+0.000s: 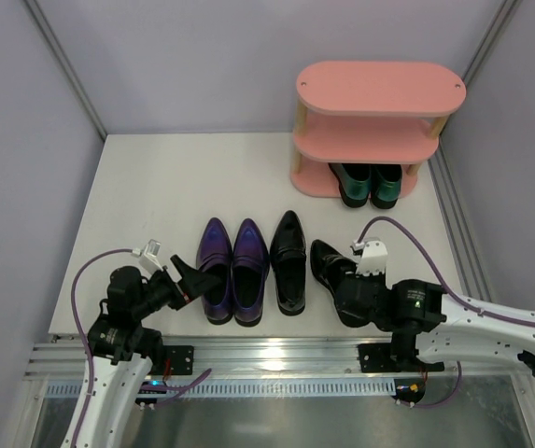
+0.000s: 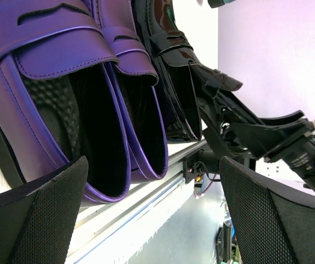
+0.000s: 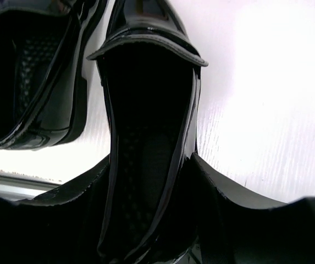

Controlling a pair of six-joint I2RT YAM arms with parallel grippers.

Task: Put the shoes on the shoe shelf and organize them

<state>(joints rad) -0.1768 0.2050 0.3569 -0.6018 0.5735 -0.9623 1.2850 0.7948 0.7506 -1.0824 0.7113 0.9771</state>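
On matte white table [image 1: 136, 187], right gripper [image 3: 150, 159] clamps glossy black loafer [image 3: 146, 49]; left gripper [image 2: 153, 165] gapes.

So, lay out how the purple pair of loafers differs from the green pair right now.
The purple pair lies on the table; the green pair sits on the bottom tier of the shoe shelf. The purple pair shows almost whole from above; the green pair is half hidden under the boards. The open left gripper is at the purple pair's heels; none is near the green pair. Both are glossy.
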